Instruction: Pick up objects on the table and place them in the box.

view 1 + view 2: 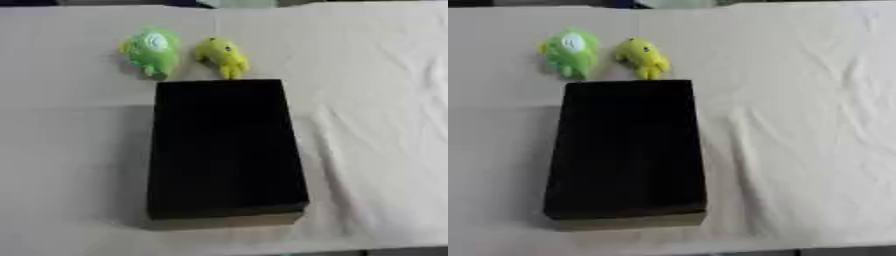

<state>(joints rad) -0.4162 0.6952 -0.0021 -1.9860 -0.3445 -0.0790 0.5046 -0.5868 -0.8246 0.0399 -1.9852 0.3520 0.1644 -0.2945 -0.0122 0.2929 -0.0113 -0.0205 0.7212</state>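
Cream cloth (376, 100) carries a black box (223, 150), green toy (153, 50), yellow toy (223, 56); no writing, fingers unseen.

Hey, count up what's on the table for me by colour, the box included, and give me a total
Green toy: 1
Yellow toy: 1
Black box: 1
Total: 3, all on the cloth-covered table; both toys lie beyond the box's far end, outside it. Neither robot hand shows.
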